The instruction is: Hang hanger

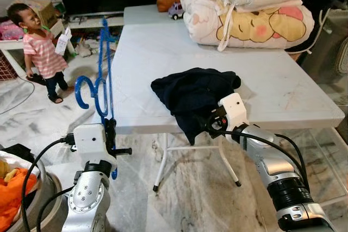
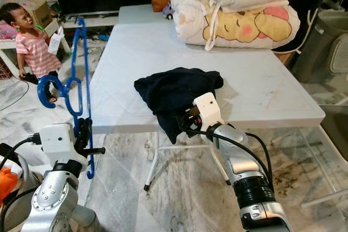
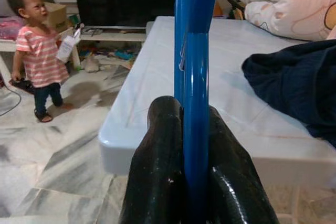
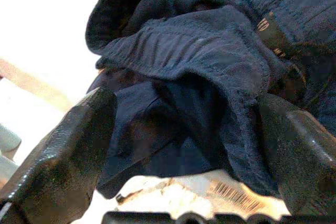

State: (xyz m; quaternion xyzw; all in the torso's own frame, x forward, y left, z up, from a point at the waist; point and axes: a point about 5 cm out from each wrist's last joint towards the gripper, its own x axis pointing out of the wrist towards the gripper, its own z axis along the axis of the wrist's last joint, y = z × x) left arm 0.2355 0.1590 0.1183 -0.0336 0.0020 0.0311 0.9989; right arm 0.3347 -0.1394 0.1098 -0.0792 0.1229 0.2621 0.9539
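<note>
Down closest to the camera, the left tool (image 1: 110, 134) is clamped tight on the blue hanger (image 1: 103, 69), which is held upright just off the near-left corner of the white surface (image 1: 163, 52), hook end curling out away from that surface. Over on the surface's front edge, the right tool (image 4: 184, 145) is spread wide around a fold of the dark garment (image 1: 193, 93), fingers (image 4: 63, 145) either side of the cloth but not pinched on it yet, so nothing is actually held there.

What could go sideways, probably: a corner of the garment is already draped over the surface's edge, so a sloppy pinch could drag the whole thing to the floor. A small child (image 1: 41, 47) is also standing past the surface's left side, pretty near the hanger's swing path, so a wide sweep could be risky.
</note>
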